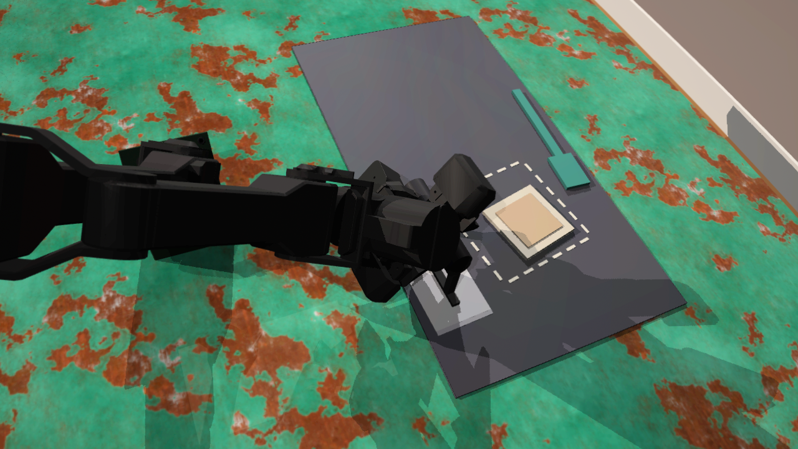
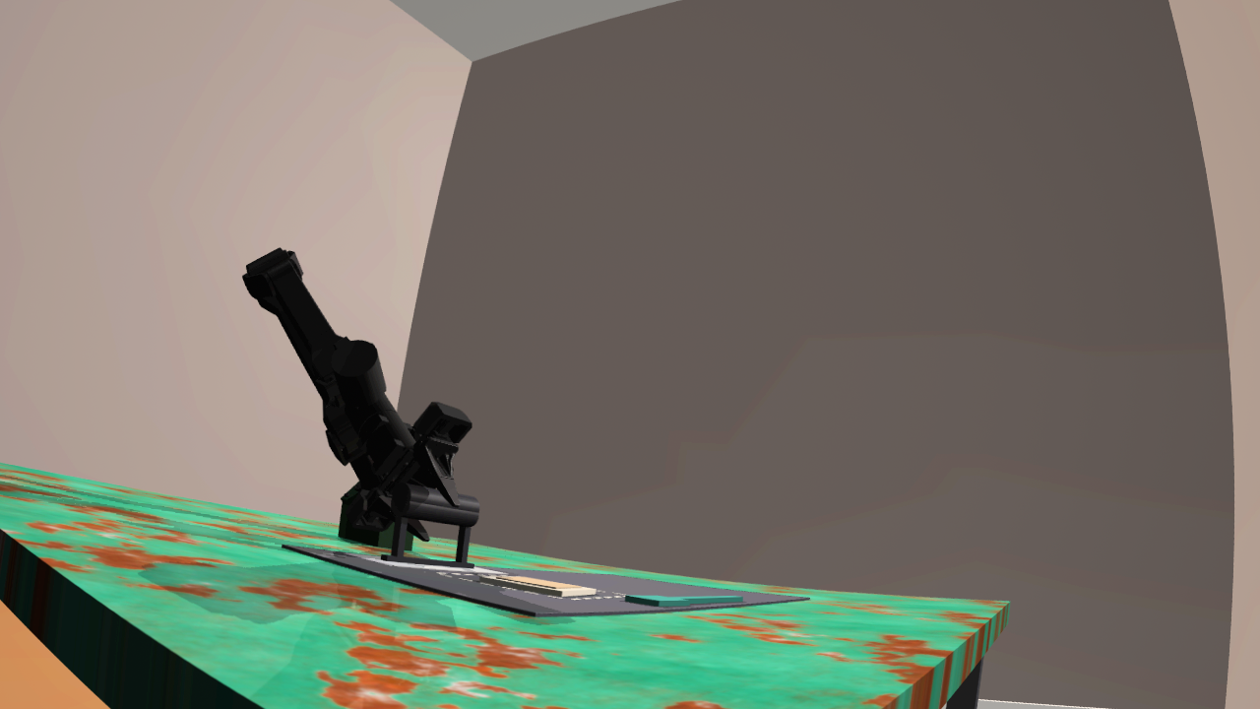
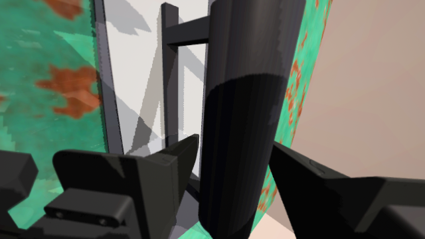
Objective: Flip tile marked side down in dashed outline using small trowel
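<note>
My end effector (image 3: 232, 156) stands apart around the trowel (image 1: 458, 304) handle, whose blade rests on the mat (image 1: 558, 312) beside the dashed outline (image 1: 549, 189) holding the tile (image 1: 528, 220). I judge that a careless withdrawal could snag the handle and drag the blade onto the tile.

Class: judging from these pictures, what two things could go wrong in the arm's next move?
1. The open gripper straddles the trowel handle closely. Pulling away sideways rather than straight back could snag and drag it.
2. The trowel lies just outside the dashed outline. A drag that way might knock the tile out of place.
</note>
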Controlling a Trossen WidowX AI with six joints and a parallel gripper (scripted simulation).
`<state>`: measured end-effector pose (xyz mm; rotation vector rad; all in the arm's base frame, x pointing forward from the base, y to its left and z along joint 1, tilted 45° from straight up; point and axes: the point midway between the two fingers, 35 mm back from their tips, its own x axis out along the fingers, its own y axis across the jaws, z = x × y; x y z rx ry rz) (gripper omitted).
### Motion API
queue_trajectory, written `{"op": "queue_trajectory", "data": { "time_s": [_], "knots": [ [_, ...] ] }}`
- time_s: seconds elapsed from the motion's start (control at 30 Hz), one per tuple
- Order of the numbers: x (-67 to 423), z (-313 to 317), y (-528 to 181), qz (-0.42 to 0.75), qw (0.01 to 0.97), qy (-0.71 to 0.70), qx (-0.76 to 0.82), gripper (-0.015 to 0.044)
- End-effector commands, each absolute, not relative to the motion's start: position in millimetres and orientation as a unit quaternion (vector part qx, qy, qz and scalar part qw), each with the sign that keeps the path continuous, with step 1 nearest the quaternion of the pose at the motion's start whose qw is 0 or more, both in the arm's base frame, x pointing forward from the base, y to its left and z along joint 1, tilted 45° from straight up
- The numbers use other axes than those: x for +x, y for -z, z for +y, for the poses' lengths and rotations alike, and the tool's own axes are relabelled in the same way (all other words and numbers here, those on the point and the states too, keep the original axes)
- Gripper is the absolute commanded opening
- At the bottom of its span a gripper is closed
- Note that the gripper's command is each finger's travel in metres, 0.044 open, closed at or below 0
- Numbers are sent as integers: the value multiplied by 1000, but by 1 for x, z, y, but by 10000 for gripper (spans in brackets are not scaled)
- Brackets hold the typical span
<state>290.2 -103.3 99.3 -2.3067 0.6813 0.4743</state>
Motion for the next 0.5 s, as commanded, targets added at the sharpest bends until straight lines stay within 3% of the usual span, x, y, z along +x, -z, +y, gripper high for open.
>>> {"op": "queue_trajectory", "data": {
  "time_s": [0.0, 0.47],
  "knots": [
    [290, -103, -99, 261, 337, -183, -886, 300],
    [279, -98, -109, 261, 337, -183, -886, 300]
  ]
}}
